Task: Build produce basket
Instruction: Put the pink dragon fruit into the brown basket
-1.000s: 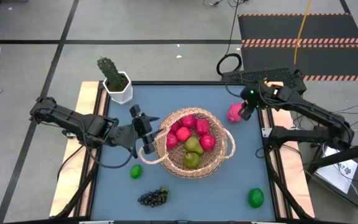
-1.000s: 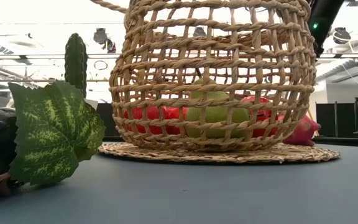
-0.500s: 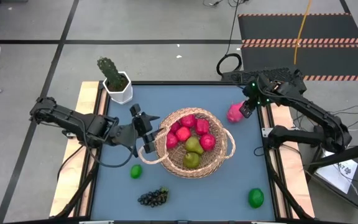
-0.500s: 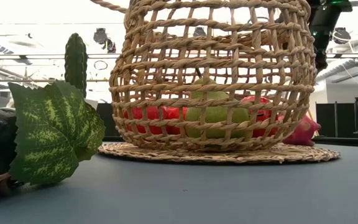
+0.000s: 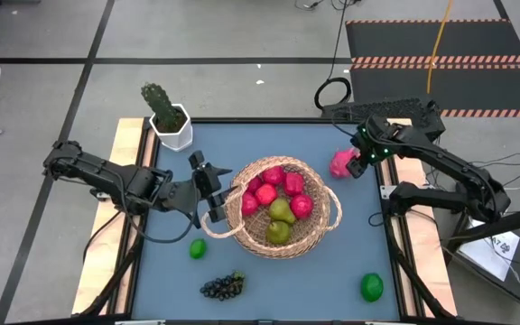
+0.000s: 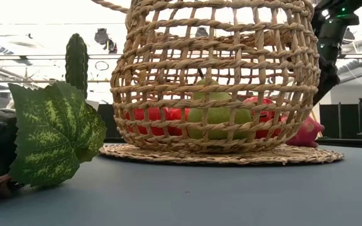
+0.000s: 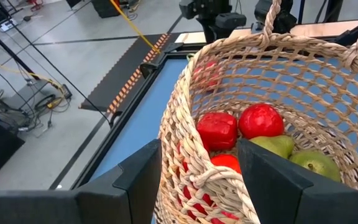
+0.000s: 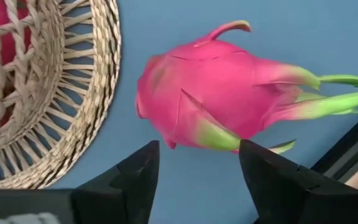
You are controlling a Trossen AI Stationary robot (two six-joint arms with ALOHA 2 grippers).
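While the right pincer (image 5: 361,162) has come down slightly over the last second and now sits just right of the dragon fruit (image 5: 340,163) at the upper right of the high view, its fingers (image 8: 129,180) stand spread in its wrist view, with the fruit framed between and beyond them, not yet held. That small move reads as lining up for a grab, so the fruit looks like the next piece bound for the basket (image 5: 321,224). Across the surface (image 5: 287,271), the left pincer (image 5: 213,191) has not moved; it straddles the basket's left rim, whether squeezing it I cannot tell. The basket stands mid-frame holding red apples (image 5: 273,175) and two pears (image 5: 281,210). Outside it lie two limes (image 5: 198,248), one far right (image 5: 371,287), and grapes (image 5: 223,286) along the bottom.
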